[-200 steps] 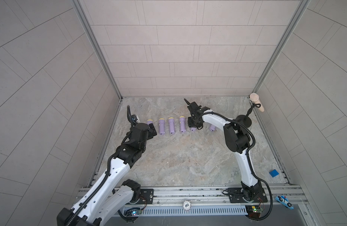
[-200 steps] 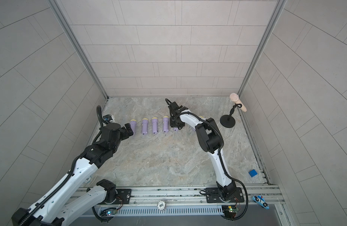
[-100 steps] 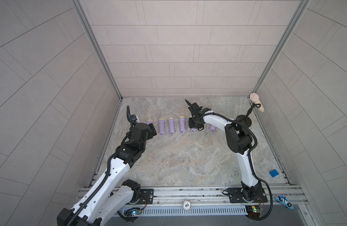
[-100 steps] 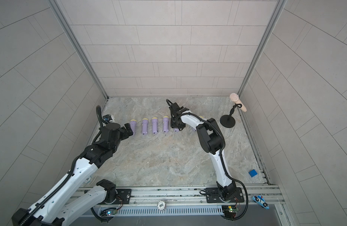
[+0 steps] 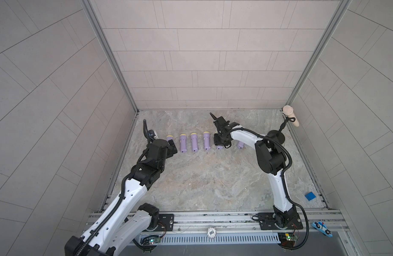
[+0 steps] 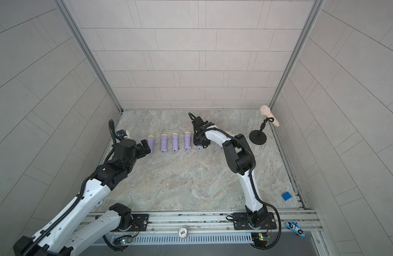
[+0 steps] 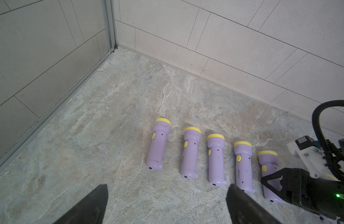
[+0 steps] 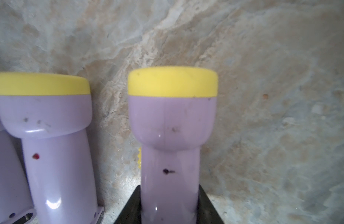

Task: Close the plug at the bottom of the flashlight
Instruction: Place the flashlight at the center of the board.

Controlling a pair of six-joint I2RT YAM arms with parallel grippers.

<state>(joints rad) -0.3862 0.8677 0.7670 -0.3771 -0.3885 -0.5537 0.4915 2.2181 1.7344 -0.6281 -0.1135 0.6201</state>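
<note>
Several purple flashlights with yellow heads lie in a row near the back wall. My right gripper (image 8: 169,209) is shut on the handle of one flashlight (image 8: 172,120), a black finger (image 8: 130,207) on each side. In both top views the gripper (image 5: 221,141) covers most of this flashlight (image 6: 199,147). Its bottom end shows below the gripper. My left gripper (image 7: 167,205) stands open over bare floor, just short of the row's left end (image 5: 171,147). From the left wrist view, the right gripper (image 7: 279,182) sits over the fifth flashlight (image 7: 268,164).
One more flashlight (image 5: 240,145) lies right of the held one, under the right arm. A black stand (image 5: 276,137) with a beige piece (image 5: 291,115) is in the back right corner. A blue block (image 5: 310,196) lies front right. Tiled walls close three sides.
The right gripper has shifted very slightly while staying shut on the flashlight. The left arm has barely moved.
</note>
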